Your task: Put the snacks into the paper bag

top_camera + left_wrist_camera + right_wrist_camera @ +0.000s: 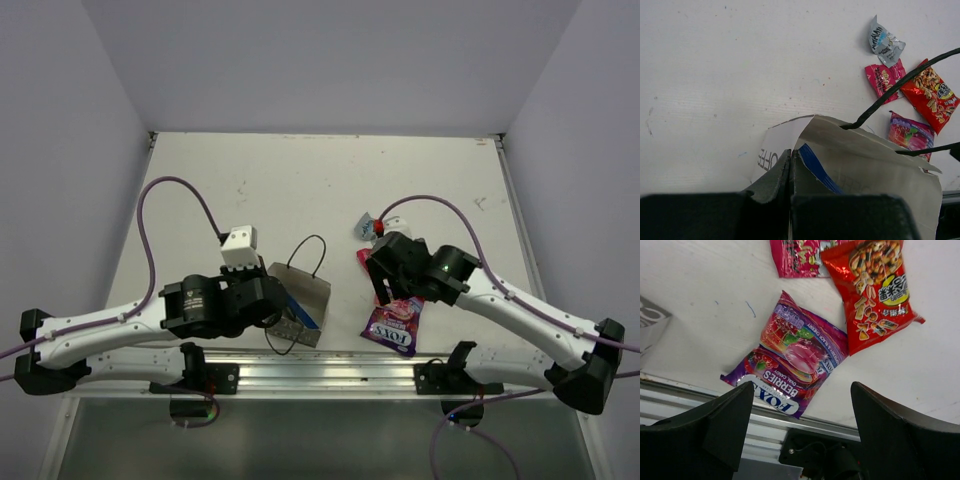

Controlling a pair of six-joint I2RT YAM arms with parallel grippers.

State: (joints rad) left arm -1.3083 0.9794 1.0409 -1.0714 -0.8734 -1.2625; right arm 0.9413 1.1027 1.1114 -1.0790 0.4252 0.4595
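Left gripper [791,159], fingers together and clamped on one wall of the paper bag [880,170], whose mouth was open with its black cord handles [900,80] arching across it; the blue-and-white packet [816,167] sat inside the bag, just beside the clamped wall. Right gripper [801,390], fingers wide apart and holding nothing, hung over the Fox's packet [795,362], which lay flat on the table [300,180] to the right of the bag, near it but apart; whether the fingers touched that packet could not be told. The red packet [877,295] lay just beyond the Fox's packet, farther from the bag, edge to edge with the pink packet [797,257], and the silvery-blue packet [885,41] lay farthest back on the table of all
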